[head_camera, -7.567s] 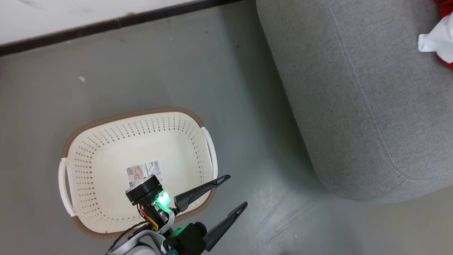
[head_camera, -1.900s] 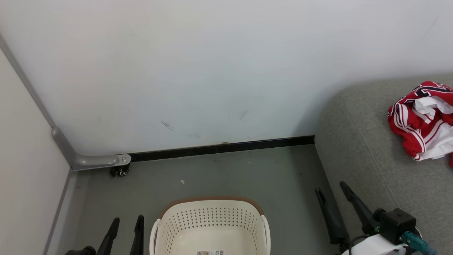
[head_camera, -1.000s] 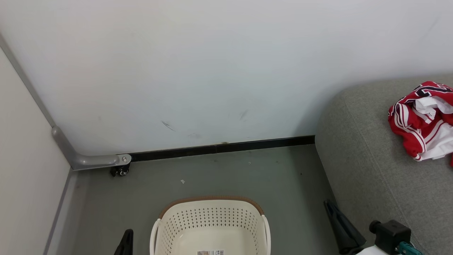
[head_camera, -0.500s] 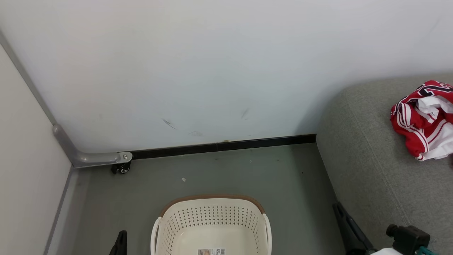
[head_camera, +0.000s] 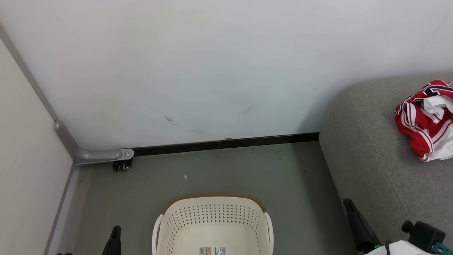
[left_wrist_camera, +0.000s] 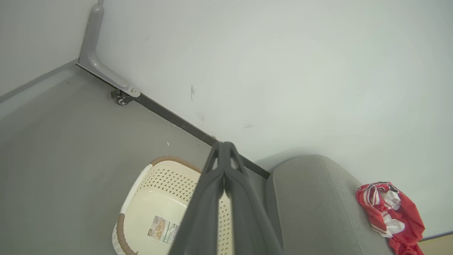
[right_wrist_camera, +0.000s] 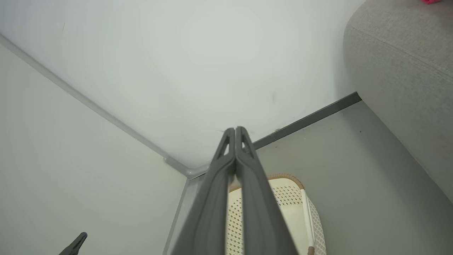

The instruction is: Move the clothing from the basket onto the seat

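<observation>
The clothing [head_camera: 426, 120] is a crumpled red bundle with white trim, lying on the grey seat [head_camera: 371, 166] at the right. On the floor at bottom centre stands the cream basket [head_camera: 212, 195], its floor showing a paper label [head_camera: 212, 250]. My left gripper [head_camera: 115, 239] pokes up left of the basket and my right gripper [head_camera: 355, 223] rises between basket and seat. Both are shut with nothing held: the left gripper [left_wrist_camera: 223, 147] left of the basket [left_wrist_camera: 166, 177], the right gripper [right_wrist_camera: 235, 131] right of the basket [right_wrist_camera: 286, 193]. The clothing [left_wrist_camera: 389, 209] rests far along the seat [left_wrist_camera: 311, 198].
A white wall with a black skirting strip [head_camera: 226, 143] runs behind the basket. A grey bracket with a small caster [head_camera: 122, 164] sits in the left corner beside a side panel [head_camera: 24, 170]. Grey floor [head_camera: 226, 170] stretches between wall, basket and seat.
The head view has swung up from the basket toward the wall. The left gripper has sunk toward its bottom edge and the right gripper has come into view. Two seconds ago their fingers stood apart; now they are together.
</observation>
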`<state>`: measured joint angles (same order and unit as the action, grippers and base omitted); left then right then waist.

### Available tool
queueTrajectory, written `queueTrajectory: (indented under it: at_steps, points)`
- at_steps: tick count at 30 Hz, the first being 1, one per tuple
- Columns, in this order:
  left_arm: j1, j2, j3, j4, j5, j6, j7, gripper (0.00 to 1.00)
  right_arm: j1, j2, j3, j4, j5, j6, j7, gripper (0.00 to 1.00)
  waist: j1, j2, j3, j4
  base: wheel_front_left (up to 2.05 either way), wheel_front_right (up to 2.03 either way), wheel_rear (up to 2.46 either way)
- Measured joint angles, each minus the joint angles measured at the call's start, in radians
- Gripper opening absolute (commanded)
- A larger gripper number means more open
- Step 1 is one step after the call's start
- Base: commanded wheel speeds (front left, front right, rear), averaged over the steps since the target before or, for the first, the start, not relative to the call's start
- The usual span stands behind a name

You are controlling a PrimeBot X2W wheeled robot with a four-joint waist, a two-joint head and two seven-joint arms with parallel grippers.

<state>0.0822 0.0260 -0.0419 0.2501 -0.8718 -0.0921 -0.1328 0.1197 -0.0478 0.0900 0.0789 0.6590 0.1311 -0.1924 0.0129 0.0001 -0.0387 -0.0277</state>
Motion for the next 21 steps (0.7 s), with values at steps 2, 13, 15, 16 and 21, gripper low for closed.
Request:
queueTrajectory:
  at_steps: [2,13,15,16,21]
  points:
    - [-0.007,0.0,0.003,0.0,-0.024,0.0,0.009,0.0,-0.008,-0.006,-0.005,0.0,0.033,0.0,0.004,0.0,0.0015,0.0,-0.001,0.001,0.0,0.0,0.0]
    - [-0.019,0.001,0.024,0.0,-0.144,-0.008,0.049,0.0,-0.029,-0.022,-0.016,0.029,0.209,0.0,0.042,0.0,0.0045,0.0,-0.002,0.006,0.0,0.0,0.0]
    - [-0.025,0.002,0.028,0.0,-0.162,-0.008,0.054,0.0,-0.034,-0.025,-0.017,0.034,0.242,0.0,0.046,0.0,0.0037,0.0,-0.002,0.007,0.0,0.0,0.0]
    - [-0.03,0.002,0.03,0.0,-0.171,-0.008,0.06,0.0,-0.038,-0.026,-0.018,0.038,0.258,0.0,0.052,0.0,0.003,0.0,-0.001,0.007,0.0,0.0,0.0]
    - [-0.037,0.002,0.036,0.002,-0.227,-0.009,0.076,0.0,-0.046,-0.03,-0.024,0.057,0.337,0.0,0.062,0.0,-0.0011,0.0,0.003,0.009,0.0,0.0,0.0]
